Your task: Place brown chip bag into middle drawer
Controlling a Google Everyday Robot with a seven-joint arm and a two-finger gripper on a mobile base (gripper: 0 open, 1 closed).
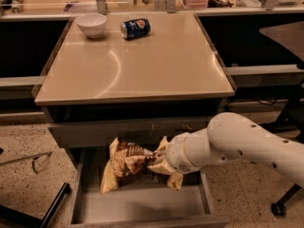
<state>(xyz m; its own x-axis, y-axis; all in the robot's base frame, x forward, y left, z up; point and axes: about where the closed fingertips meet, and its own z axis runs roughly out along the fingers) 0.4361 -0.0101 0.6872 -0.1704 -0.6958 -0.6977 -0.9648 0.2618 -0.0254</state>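
Low, claw (159,158) at crinkled bag (125,164), grey drawer (142,206)

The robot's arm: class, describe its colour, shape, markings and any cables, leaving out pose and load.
The arm is a thick, smooth, cream-white tube with rounded joints, small dark dots along its shell and a ring seam near the wrist. No cables show. The gripper sits at its tip over the middle drawer, mostly hidden by the brown chip bag.

Lying at the far end of the counter (156,65): white bowl (91,23), tipped blue soda can (135,28); pincer (159,158) below, over the middle drawer (142,205).
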